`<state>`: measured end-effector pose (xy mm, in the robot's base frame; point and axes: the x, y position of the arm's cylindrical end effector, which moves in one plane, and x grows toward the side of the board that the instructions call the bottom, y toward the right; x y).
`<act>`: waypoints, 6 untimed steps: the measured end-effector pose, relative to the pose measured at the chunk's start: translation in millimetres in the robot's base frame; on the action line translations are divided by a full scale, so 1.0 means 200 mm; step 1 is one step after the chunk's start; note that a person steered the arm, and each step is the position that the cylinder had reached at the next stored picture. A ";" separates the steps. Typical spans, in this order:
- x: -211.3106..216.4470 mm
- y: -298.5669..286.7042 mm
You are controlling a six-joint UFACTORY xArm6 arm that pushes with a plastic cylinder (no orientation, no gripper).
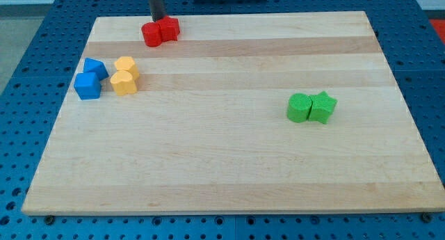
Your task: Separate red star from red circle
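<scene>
Two red blocks touch each other near the view's top left of the wooden board point(229, 163). The left one point(151, 35) looks rounded, like the red circle. The right one point(170, 27) looks like the red star, though the shapes are hard to make out. My tip point(159, 19) comes down from the view's top edge and sits right behind the pair, at the seam between them, touching or nearly touching them.
Two blue blocks point(96, 67) point(87, 85) and two yellow blocks point(126, 66) point(124, 82) cluster at the view's left. A green circle point(300, 107) and a green star point(322, 106) touch at the view's right. The board's top edge lies close behind the red blocks.
</scene>
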<state>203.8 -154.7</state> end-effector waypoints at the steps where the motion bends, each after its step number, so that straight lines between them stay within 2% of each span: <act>1: 0.07 0.07; 3: 0.16 0.30; 4: 0.22 0.34; 6: 0.17 0.31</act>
